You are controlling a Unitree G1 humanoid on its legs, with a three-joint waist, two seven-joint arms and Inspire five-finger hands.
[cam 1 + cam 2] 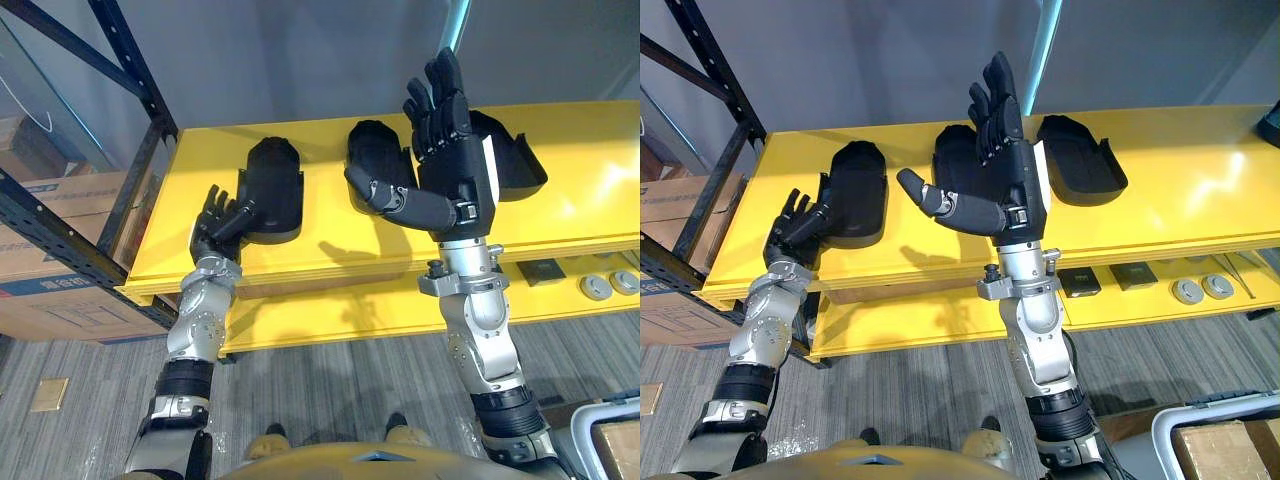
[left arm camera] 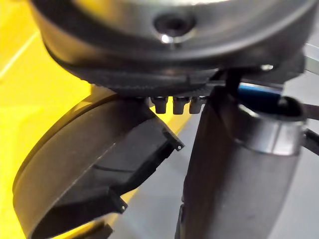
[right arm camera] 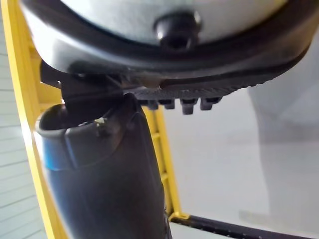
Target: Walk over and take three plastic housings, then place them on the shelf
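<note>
Partly hidden: middle housing (image 1: pixel 378 150) behind right hand (image 1: pixel 455 155), fingers wide; left hand (image 1: pixel 213 228) fingers relaxed.

My right hand (image 1: pixel 455 140) up at 1 o'clock, forearm near upright. Fingers straight, pointing to 12, thumb jutting toward 9. My left hand (image 1: pixel 218 228) lower, at 9 o'clock, fingers relaxed and fanned toward 1.

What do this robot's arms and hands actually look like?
The left arm and right arm are silver-grey segments with rounded joints and black bands lower down. Each ends in a dark, human-shaped hand with fingers and a thumb: left hand, right hand. The right hand carries a white panel along its side.
</note>
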